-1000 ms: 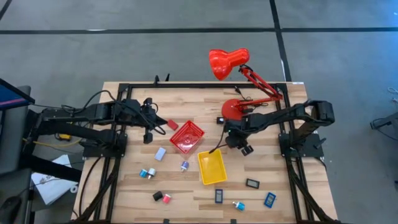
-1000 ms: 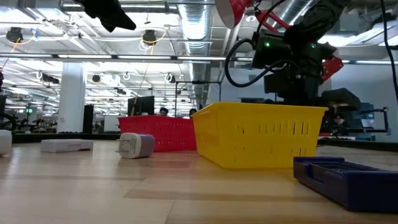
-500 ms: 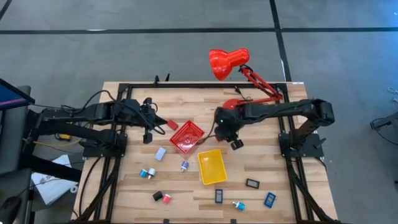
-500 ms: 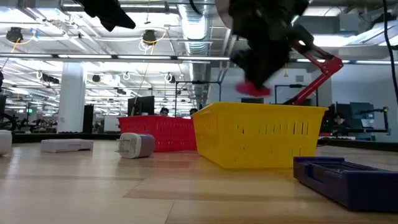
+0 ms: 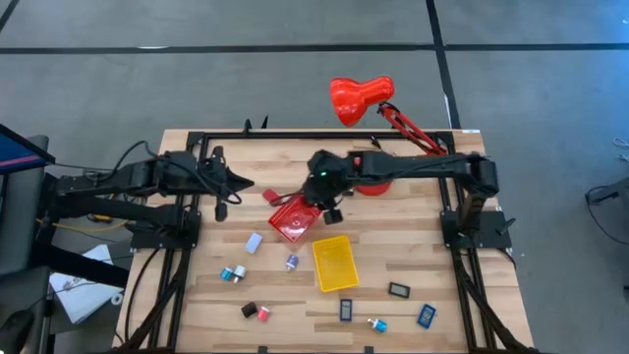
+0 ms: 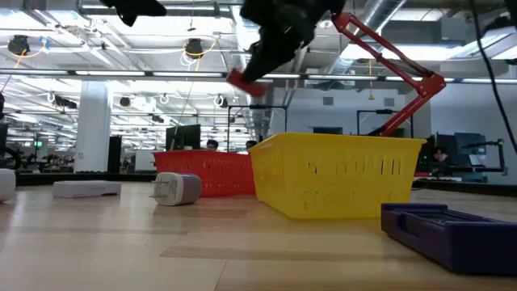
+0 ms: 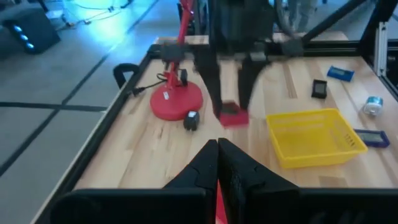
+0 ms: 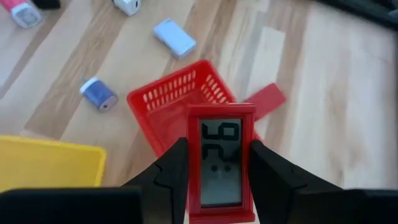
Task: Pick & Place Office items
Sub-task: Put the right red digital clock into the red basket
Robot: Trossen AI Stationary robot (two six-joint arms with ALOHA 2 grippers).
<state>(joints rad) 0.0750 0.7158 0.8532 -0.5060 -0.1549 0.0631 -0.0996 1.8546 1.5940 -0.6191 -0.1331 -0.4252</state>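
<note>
Both arms are black, built of slim tubular links joined by chunkier joint housings. Each rises from a black base block bolted onto a black metal frame that runs along the table (image 5: 413,256) edges. Loose black cables loop along the left arm's links, and a yellow cable trails beside its base. A small green light glows on the right arm's wrist housing. The right end effector (image 8: 219,163) has two matte black fingers (image 8: 171,171) with angular, faceted outer faces. The left end effector (image 7: 217,163) has two black fingers tapering to narrow tips.
</note>
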